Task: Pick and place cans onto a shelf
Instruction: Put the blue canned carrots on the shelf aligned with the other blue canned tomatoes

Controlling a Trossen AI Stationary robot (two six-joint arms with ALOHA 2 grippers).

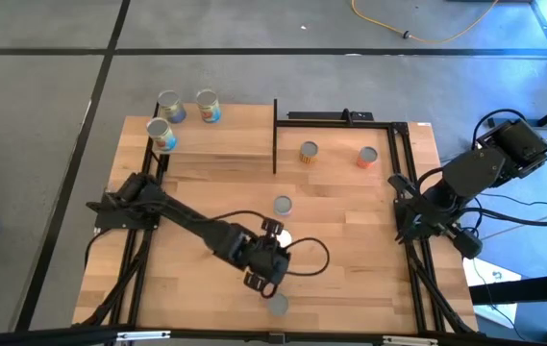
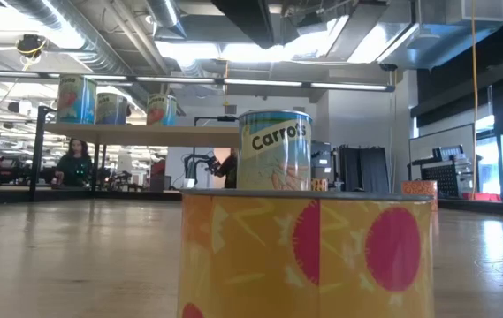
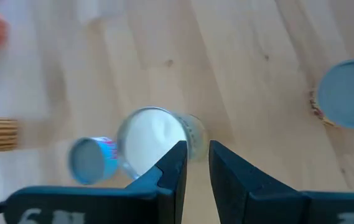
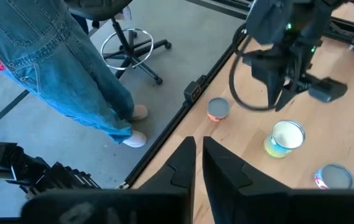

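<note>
Three cans point(image 1: 168, 104) point(image 1: 208, 106) point(image 1: 161, 133) stand on the shelf point(image 1: 225, 144) at the table's far left. Several more stand on the tabletop: two by the far edge point(image 1: 309, 152) point(image 1: 367, 157), two mid-table point(image 1: 283, 205), and one at the near edge point(image 1: 278, 305). A cream-topped can point(image 3: 155, 134) point(image 4: 285, 138) stands upright under my left gripper point(image 3: 197, 146) point(image 1: 275, 245). That gripper points steeply down just above and beside the can. It is open by a narrow gap with nothing in it. My right gripper point(image 4: 198, 142) point(image 1: 410, 226) is shut and raised over the table's right edge.
Black frame rails point(image 1: 417, 259) run along the table's right and left sides. A black upright post point(image 1: 275, 135) marks the shelf's right end. A person in jeans point(image 4: 71, 68) and a stool point(image 4: 127, 43) stand on the floor beside the table. In the low view a yellow can point(image 2: 304, 256) fills the foreground.
</note>
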